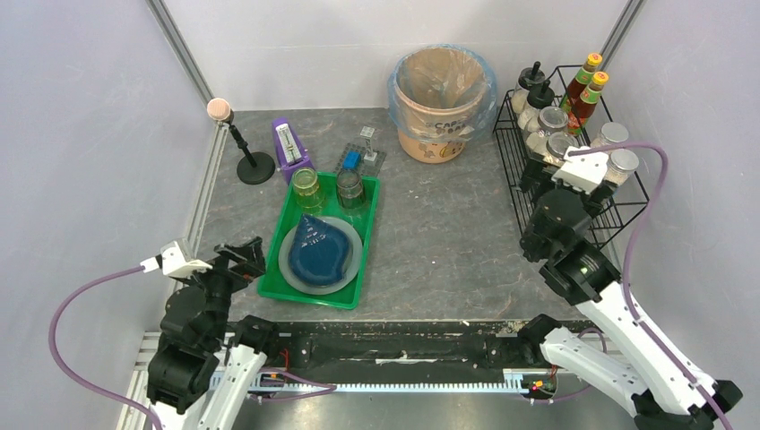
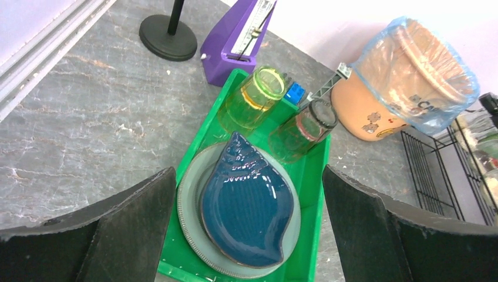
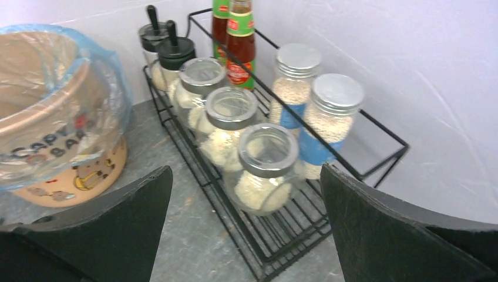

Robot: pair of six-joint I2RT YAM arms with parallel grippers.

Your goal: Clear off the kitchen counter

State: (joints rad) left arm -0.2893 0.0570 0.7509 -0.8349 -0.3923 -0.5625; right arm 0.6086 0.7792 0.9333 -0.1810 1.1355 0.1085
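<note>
Both hands spread wide and empty well above the dark stone-look table [image 1: 439, 233]. The left hand [image 2: 249, 169] hovers near-left, beside a green tray [image 1: 309, 299] holding a blue shell dish [image 1: 318, 251] and glasses [image 1: 306, 186]. The right hand [image 3: 245, 170] faces the wire rack [image 1: 627, 202] along the right edge. The slab looks rigid, heavy and fixed, with no hold to take. The tray's rim seems the likelier grip, and its load is fragile.

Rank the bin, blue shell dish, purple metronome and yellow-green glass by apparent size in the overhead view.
1. bin
2. blue shell dish
3. purple metronome
4. yellow-green glass
</note>
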